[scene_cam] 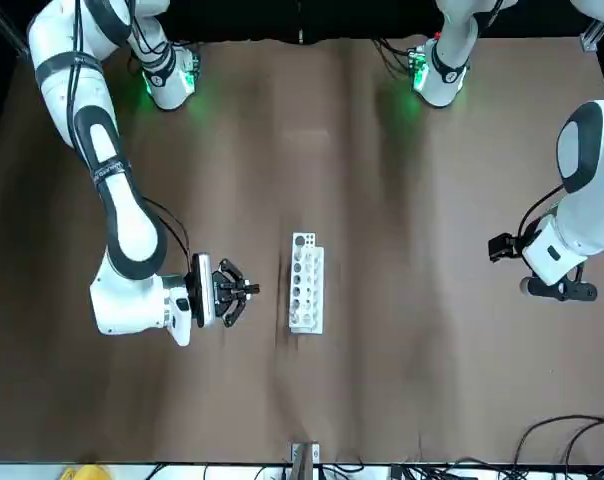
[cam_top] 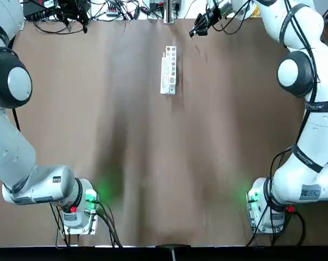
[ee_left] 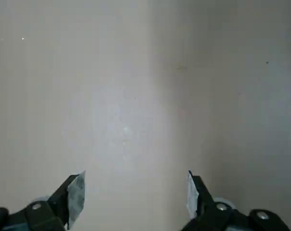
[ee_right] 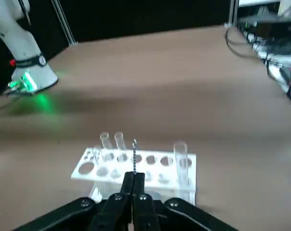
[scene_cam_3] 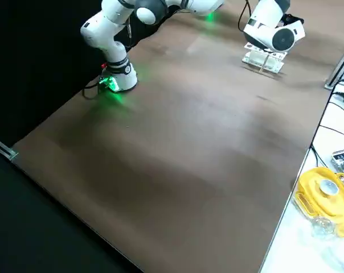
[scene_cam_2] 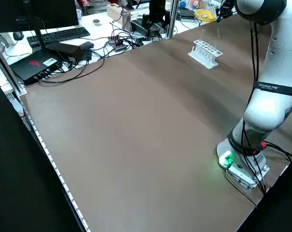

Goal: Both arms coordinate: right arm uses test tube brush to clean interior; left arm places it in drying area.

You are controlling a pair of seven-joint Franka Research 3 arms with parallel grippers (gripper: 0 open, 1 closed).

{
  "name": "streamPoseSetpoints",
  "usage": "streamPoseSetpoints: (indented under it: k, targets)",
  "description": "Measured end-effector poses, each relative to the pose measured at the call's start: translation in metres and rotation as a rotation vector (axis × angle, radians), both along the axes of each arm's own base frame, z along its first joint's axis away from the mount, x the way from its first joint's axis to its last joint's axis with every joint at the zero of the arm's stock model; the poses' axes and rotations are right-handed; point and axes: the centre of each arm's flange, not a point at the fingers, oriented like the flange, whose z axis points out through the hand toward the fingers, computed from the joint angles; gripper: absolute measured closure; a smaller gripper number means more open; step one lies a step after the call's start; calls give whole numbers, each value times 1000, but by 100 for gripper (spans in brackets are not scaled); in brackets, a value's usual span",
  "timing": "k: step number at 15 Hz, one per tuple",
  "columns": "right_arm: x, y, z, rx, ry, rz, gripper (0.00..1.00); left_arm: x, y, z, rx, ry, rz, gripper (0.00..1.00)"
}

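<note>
The drying area is a small white rack [cam_top: 169, 70] with a row of holes, standing at the far middle of the table; it also shows as the rack [scene_cam: 306, 283] in the front view. Several clear tubes [ee_right: 180, 155] stand upright in it. My right gripper [ee_right: 134, 176] is shut on the test tube brush [ee_right: 134, 153], a thin twisted stick pointing down just short of the rack [ee_right: 136, 167]. That right gripper [scene_cam: 244, 290] hovers beside the rack's right side. My left gripper [ee_left: 136, 185] is open over bare table, far off to the left, seen as the left gripper [scene_cam: 567, 291].
Cables, a keyboard [scene_cam_2: 59, 35] and electronics crowd the table's far edge. A yellow object [scene_cam_3: 326, 196] lies beyond the edge on the robot's right side. The two green-lit arm bases [cam_top: 82, 204] [cam_top: 262, 201] stand at the near edge. Brown tabletop stretches between them and the rack.
</note>
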Motion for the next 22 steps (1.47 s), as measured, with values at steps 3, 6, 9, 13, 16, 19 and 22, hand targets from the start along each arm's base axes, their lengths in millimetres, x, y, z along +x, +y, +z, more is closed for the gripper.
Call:
streamPoseSetpoints:
  k: [3, 6, 9, 13, 16, 19, 22]
  targets:
    - [-3, 13, 7, 96, -5, 0, 97, 0, 0, 0, 0, 0, 0, 0]
    - [-7, 28, 14, 154, 2, 4, 97, 0, 0, 0, 0, 0, 0, 0]
    - [-13, 44, 24, 198, -2, 20, 97, 0, 0, 0, 0, 0, 0, 0]
    - [-13, 53, 32, 336, -87, 27, 97, 0, 0, 0, 0, 0, 0, 0]
    - [-11, 55, 31, 418, -144, 19, 97, 0, 0, 0, 0, 0, 0, 0]
    - [-8, 56, 31, 499, -197, -1, 97, 0, 0, 0, 0, 0, 0, 0]
    - [-7, 56, 31, 535, -230, -9, 97, 0, 0, 0, 0, 0, 0, 0]
